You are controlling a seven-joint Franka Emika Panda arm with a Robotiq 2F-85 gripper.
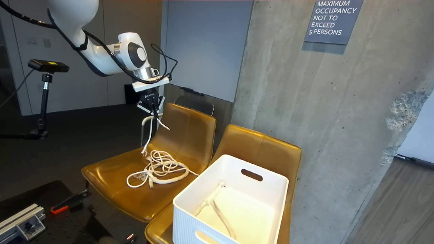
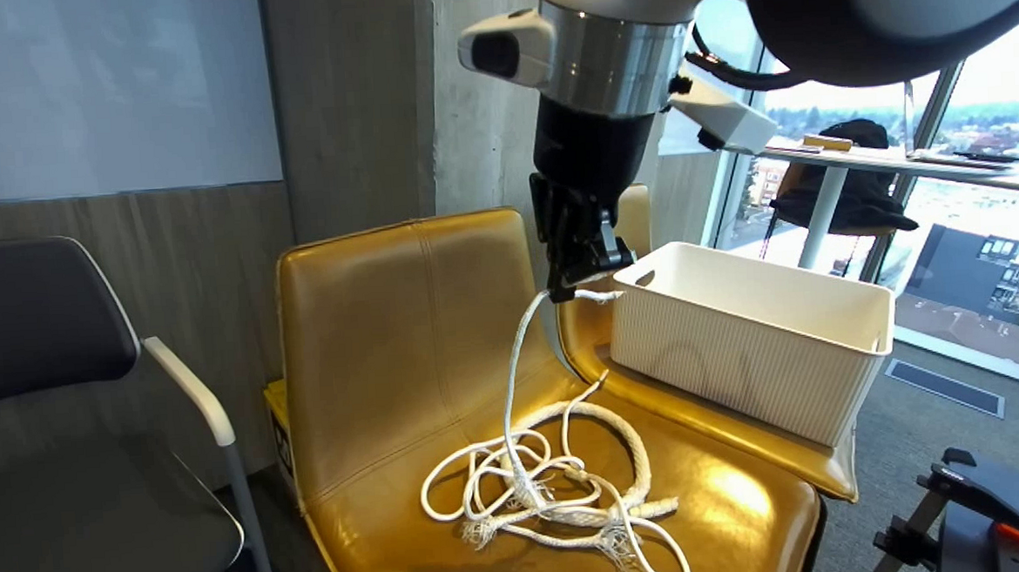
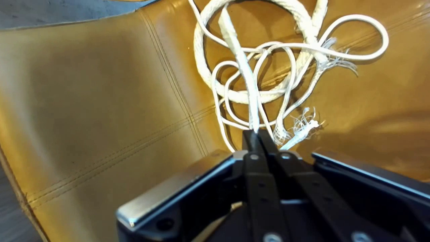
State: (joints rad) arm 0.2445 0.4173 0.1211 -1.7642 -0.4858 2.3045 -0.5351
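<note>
Rope (image 3: 245,69) sits pinched in the jaws of the gripper (image 3: 258,137), a short end jutting out, the longer part dangling over tangled cords (image 1: 169,180) near the seat's (image 2: 374,537) rear edge; farther, a bin (image 2: 740,352) stands on the next chair (image 1: 262,152).

Tan chairs (image 1: 186,130), centre of frame: two. Grey armchair (image 2: 36,319), far left: one. White bin (image 1: 247,203), lower centre: one. Wall sign (image 1: 332,18), upper right: one. Gripper (image 3: 258,133): one. White ropes (image 3: 248,75), tangled: count unclear.
</note>
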